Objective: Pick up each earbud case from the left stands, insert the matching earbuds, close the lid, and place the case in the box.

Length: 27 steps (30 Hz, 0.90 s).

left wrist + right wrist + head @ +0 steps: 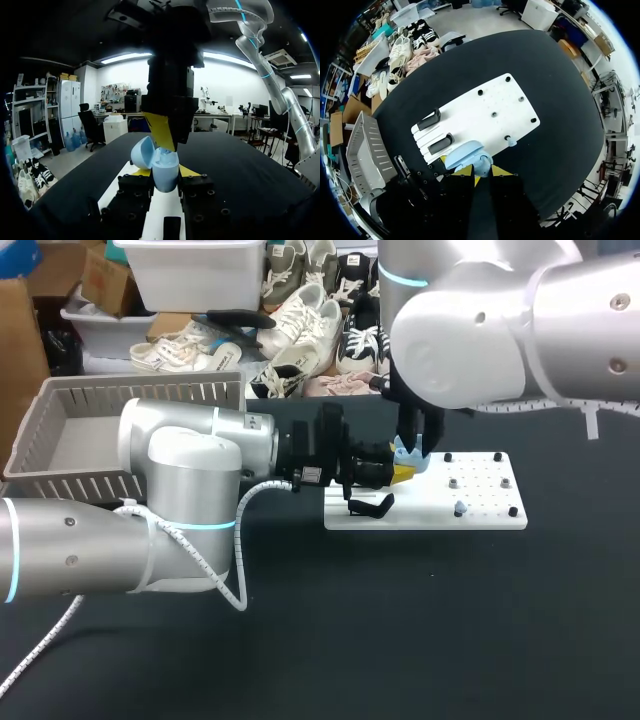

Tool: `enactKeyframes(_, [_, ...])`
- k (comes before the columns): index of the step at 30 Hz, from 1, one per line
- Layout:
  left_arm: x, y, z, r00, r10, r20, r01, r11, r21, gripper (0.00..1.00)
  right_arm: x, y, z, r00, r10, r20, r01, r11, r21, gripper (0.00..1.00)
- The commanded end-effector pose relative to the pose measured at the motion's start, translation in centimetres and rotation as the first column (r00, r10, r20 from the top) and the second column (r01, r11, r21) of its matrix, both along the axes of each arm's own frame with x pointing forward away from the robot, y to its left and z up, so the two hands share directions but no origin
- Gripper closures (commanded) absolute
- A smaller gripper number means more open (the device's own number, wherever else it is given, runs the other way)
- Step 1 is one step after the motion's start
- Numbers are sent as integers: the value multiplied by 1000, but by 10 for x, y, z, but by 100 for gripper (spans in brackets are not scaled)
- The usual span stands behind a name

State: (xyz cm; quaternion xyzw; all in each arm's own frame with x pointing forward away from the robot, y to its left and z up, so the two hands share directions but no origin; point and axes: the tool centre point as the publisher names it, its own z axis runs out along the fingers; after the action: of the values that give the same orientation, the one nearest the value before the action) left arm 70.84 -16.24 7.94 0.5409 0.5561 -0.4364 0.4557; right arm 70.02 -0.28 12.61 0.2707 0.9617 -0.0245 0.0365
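**Hold state.** My left gripper (pixel 398 472) is closed on the earbud case (pixel 164 169), with one yellow tip pressed against each flank. The case hangs just over the white board (pixel 490 107) at its stand end. It is upright, with the lid hinged open and the cavity facing up.

**Governing relation.** My right gripper (pixel 482 171) stands directly over the case, pointed down at the open cavity. I judge insertion to be a straight vertical descent. This gripper carries an earbud.

**Other items.** One loose earbud (pixel 511 141) stands on the board, away from the stands. The box (pixel 140 390) sits beyond the board's stand end.
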Motion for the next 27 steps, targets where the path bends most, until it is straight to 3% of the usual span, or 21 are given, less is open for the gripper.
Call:
enactKeyframes(1, [0, 0, -1, 1000, 1, 1, -1, 1000, -3, 100, 1, 0, -2, 1000, -2, -6, 2, 1000, -2, 100])
enactKeyframes(12, [0, 0, -1, 1000, 1, 1, -1, 1000, -3, 100, -1, 0, -5, 1000, -1, -13, 1, 1000, 6, 100])
enactKeyframes(19, [0, 0, -1, 1000, 1, 1, -1, 1000, -3, 100, -3, 0, -2, 1000, 5, -5, -5, 1000, 11, 64])
enactKeyframes(22, [0, 0, -1, 1000, 1, 1, -1, 1000, -3, 100, -5, 0, -1, 1000, 7, -5, -7, 1000, 14, 60])
enactKeyframes(27, [0, 0, -1, 1000, 1, 1, -1, 1000, -3, 100, -15, -1, 6, 1000, 21, 17, -21, 999, 37, 61])
